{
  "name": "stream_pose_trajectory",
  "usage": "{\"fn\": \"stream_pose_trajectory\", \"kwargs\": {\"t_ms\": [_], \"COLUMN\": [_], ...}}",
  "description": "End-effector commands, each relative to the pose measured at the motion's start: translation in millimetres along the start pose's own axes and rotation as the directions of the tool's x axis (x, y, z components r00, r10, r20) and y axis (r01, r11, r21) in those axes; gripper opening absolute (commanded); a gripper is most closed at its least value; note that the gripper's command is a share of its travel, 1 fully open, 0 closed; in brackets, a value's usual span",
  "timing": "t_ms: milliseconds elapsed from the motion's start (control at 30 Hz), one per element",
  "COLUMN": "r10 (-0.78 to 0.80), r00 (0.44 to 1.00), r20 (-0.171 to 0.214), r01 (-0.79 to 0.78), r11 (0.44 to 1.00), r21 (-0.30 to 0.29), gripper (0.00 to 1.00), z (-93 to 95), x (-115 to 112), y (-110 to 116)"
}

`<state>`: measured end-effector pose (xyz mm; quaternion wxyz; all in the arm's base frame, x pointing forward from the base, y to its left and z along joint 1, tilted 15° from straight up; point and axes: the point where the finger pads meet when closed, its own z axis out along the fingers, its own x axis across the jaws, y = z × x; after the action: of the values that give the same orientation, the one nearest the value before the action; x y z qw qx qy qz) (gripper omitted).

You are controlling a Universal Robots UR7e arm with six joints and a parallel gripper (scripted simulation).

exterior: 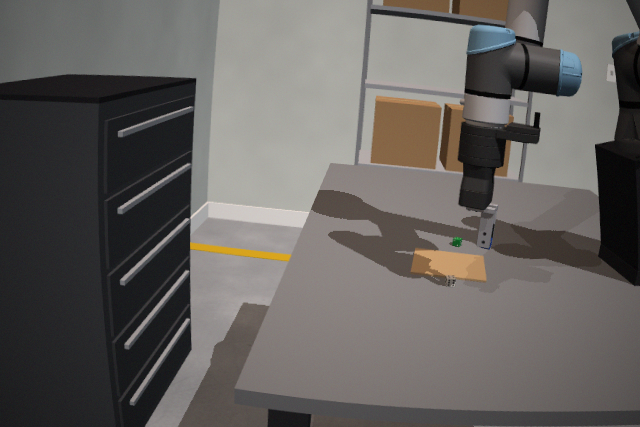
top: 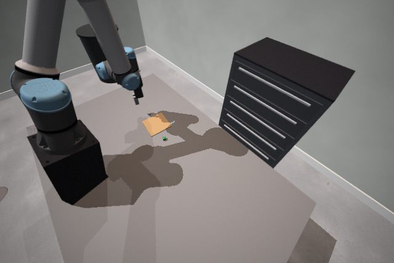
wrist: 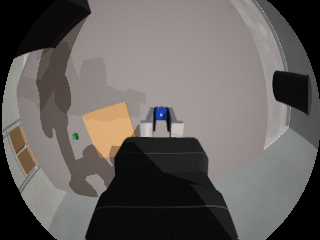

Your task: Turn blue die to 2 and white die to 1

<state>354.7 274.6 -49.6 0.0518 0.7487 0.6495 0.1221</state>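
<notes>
Still far from finished, judging by the layout: at least the placing of both dice left to do. Holding the blue die in the claw, apparently above the surface and off to one side of the orange mat — so not placed, not released. Impossible to tell from here which number would land upward, or whether to count any turning as done. Beside the mat, just off its edge, not on it: the white die, with dark pips on the side toward the exterior camera, but with a top too small to read. Needing, then, a check for a 1 and a move fully onto the mat. Across the mat, apart from it and from both other dice: the green die, best left alone. No sign of stacking, and no fold visible in the mat. As for the claw, fairly narrow rather than wide, closed on the blue die between the fingertips in the wrist view — touching neither mat nor other dice, as far as visible.
</notes>
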Motion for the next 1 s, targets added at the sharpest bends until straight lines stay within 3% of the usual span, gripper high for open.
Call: {"fn": "stream_pose_trajectory", "kwargs": {"t_ms": [0, 300, 967], "r10": [-0.112, -0.303, -0.321], "r00": [0.994, 0.953, 0.947], "r20": [-0.001, -0.001, 0.000], "r01": [0.112, 0.303, 0.321], "r11": [0.994, 0.953, 0.947], "r21": [-0.002, -0.003, -0.028], "gripper": [0.34, 0.34, 0.34], "z": [-1.0, -2.7, -2.2], "x": [8.5, 23.6, 25.1], "y": [4.1, 10.7, 11.2]}}
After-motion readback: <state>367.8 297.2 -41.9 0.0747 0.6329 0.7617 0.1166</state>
